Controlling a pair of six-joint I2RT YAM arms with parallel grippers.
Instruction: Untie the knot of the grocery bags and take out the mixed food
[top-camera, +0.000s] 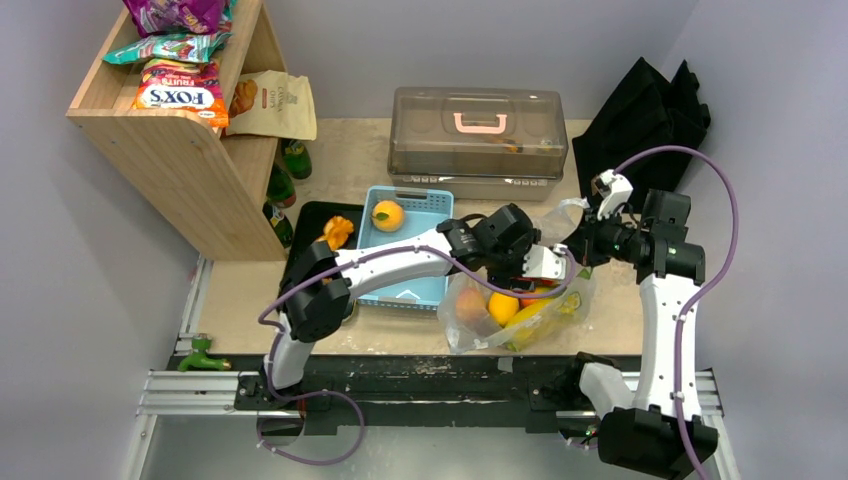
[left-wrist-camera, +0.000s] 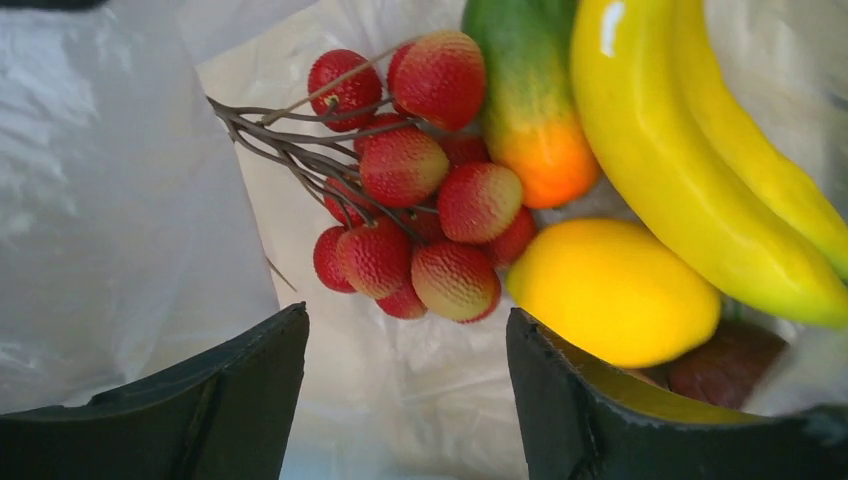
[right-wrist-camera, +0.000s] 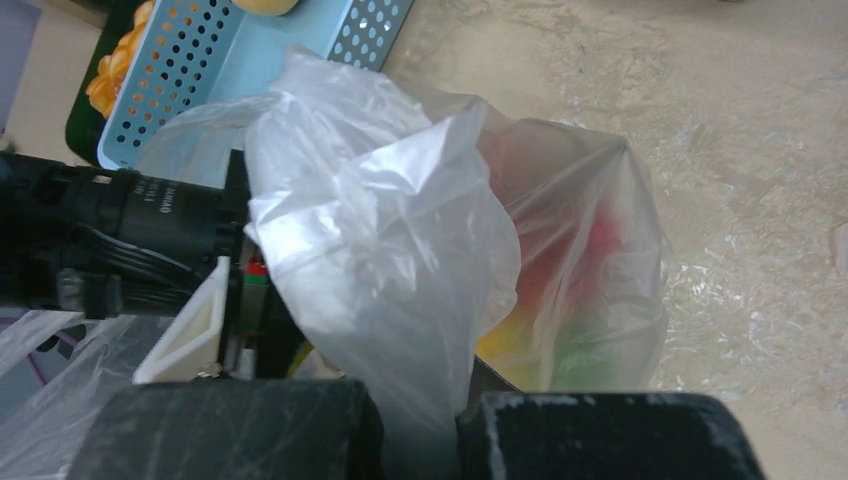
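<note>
The clear plastic bag (top-camera: 462, 328) lies open near the table's front edge; no knot shows. Through it I see an orange (top-camera: 502, 307), a peach (top-camera: 470, 305) and a banana (top-camera: 535, 318). My left gripper (left-wrist-camera: 405, 330) is open and empty inside the bag's mouth, just short of a cluster of small red fruits (left-wrist-camera: 420, 190). A lemon (left-wrist-camera: 610, 290) touches its right finger. A banana (left-wrist-camera: 680, 170) and a green-orange mango (left-wrist-camera: 530, 100) lie beyond. My right gripper (right-wrist-camera: 420, 420) is shut on the bag's rim (right-wrist-camera: 380, 230) and holds it up.
A blue basket (top-camera: 436, 200) holds an orange (top-camera: 388, 215). Left of it, a black tray (top-camera: 305, 225) holds a piece of bread (top-camera: 338, 232). A clear lidded box (top-camera: 478, 140) stands behind, a wooden shelf (top-camera: 180, 150) with snack bags at the left, a black fabric bag (top-camera: 645, 110) at the back right.
</note>
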